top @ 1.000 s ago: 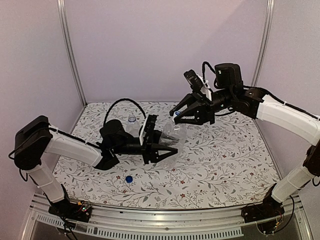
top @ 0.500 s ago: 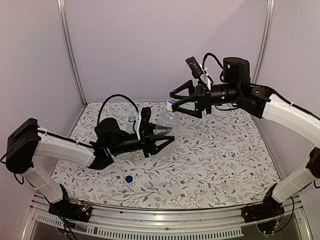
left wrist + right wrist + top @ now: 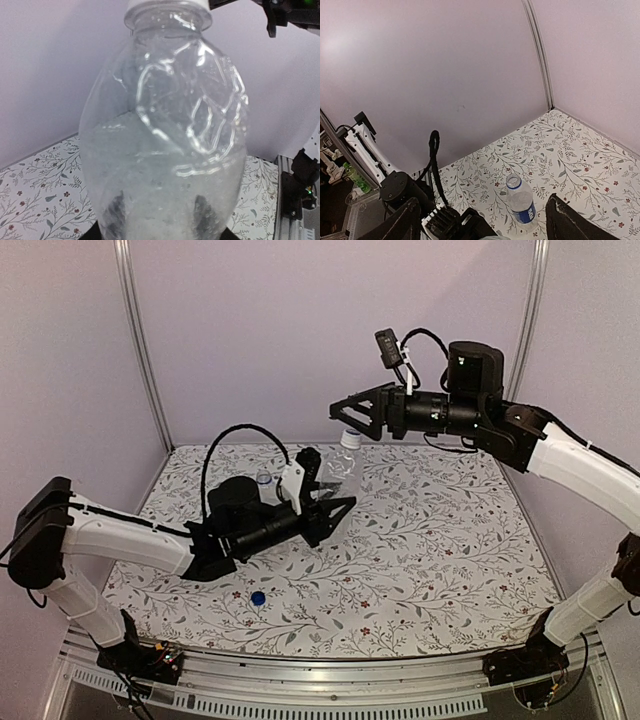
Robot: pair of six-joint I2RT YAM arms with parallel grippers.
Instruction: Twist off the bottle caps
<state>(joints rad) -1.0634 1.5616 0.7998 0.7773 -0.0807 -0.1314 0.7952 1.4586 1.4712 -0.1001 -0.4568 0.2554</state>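
- step: second cap. the labelled bottle (image 3: 264,480) stands at the back of the table (image 3: 450,560) with its neck looking bare, and the blue cap (image 3: 258,597) lies alone near the front edge, so i'd call that one done.
- left gripper (image 3: 328,480) is clamped on the lower body of the plain bottle (image 3: 340,465), held off the table and tipped with the neck up and away. the left wrist view shows both fingers as dark shapes through the plastic.
- whitish cap (image 3: 167,5) is on the neck, not yet off.
- right gripper (image 3: 350,422) is spread wide with nothing in it. it sits just above the cap and i can't see any contact. the right wrist view shows both fingers far apart.
- next: bring the right gripper down and centred over the cap, close on it, twist, with the left holding the bottle firm. thin plastic, so the body will likely squash or spin under torque.
- vs 1 s ago: the bottle was lower and lying flatter, with the right gripper at its neck. the left arm has since raised and tipped it up.
- vs 0.5 s ago: the cap was between the right fingers. now the right gripper is higher and the cap is below it.
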